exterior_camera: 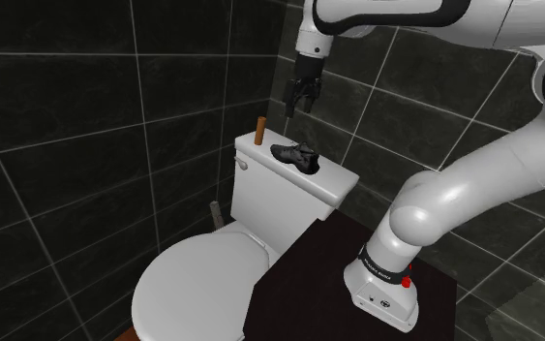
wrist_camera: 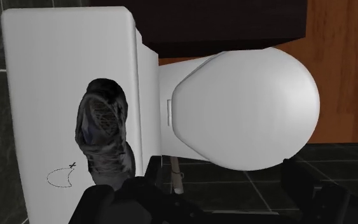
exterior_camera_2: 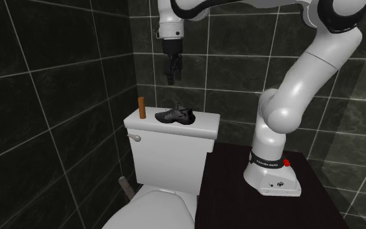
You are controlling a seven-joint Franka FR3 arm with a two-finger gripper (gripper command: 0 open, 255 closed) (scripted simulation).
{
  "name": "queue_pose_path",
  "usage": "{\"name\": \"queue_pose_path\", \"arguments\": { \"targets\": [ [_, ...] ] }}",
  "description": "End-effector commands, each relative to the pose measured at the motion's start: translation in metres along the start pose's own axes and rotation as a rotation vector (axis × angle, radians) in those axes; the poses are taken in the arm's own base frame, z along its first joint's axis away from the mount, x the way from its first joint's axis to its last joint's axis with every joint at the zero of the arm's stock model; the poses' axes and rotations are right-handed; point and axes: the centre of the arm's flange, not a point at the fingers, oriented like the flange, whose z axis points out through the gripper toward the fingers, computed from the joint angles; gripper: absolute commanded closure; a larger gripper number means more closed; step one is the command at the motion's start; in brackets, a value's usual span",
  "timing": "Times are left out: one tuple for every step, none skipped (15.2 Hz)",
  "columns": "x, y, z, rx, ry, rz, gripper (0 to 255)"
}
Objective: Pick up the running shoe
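Hovering over the toilet, my hand (exterior_camera: 304, 105) hangs well above the white cistern lid (exterior_camera: 336, 180) with the fingers pointing down. From the second exterior view the hand (exterior_camera_2: 170, 77) sits high against the dark wall tiles, well apart from everything on the lid.

Looking along the hand (wrist_camera: 225, 184), I see my two black fingers standing apart. Nothing is between them but floor tile and the rim of the bowl, so the hand is wide and empty.

The running shoe (exterior_camera: 295, 155) is dark grey to black and rests sole-down on the cistern lid, on the half nearer the closed toilet seat (wrist_camera: 247, 108). In the wrist view the shoe (wrist_camera: 104, 133) lies off to one side of my fingers, not between them. A brown upright cylinder (exterior_camera: 258, 128) stands at the lid's far end from the arm's stand, near the shoe but clear of it.

I'd call this the approach, with very little done. I'm above the right surface, but there is no contact and no grip.

What's left, as I judge it:
- slide across until the shoe sits between the fingers
- come down around its body
- close the fingers on it
- lift it off the lid

The shoe (exterior_camera_2: 175, 116) looks soft and lumpy, so I'd expect a grip across its middle to hold best.
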Motion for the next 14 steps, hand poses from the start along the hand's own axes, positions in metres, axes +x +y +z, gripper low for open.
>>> {"name": "queue_pose_path", "arguments": {
  "targets": [
    [0.017,0.016,0.02,-0.017,-0.039,-0.005,0],
    [0.026,0.022,0.029,-0.025,-0.058,-0.007,0],
    [0.034,0.029,0.038,-0.033,-0.078,-0.009,0],
    [0.043,0.036,0.047,-0.041,-0.097,-0.011,0],
    [0.051,0.043,0.056,-0.05,-0.116,-0.014,0],
    [0.059,0.05,0.065,-0.058,-0.135,-0.016,0],
    [0.066,0.057,0.075,-0.066,-0.154,-0.018,0],
    [0.074,0.065,0.084,-0.074,-0.173,-0.02,0],
    [0.082,0.072,0.094,-0.082,-0.193,-0.022,0],
    [0.089,0.079,0.103,-0.09,-0.212,-0.024,0],
    [0.096,0.087,0.113,-0.099,-0.231,-0.026,0],
    [0.103,0.094,0.123,-0.107,-0.25,-0.029,0],
    [0.11,0.102,0.133,-0.115,-0.269,-0.031,0],
    [0.116,0.109,0.143,-0.123,-0.289,-0.033,0]
  ]
}}
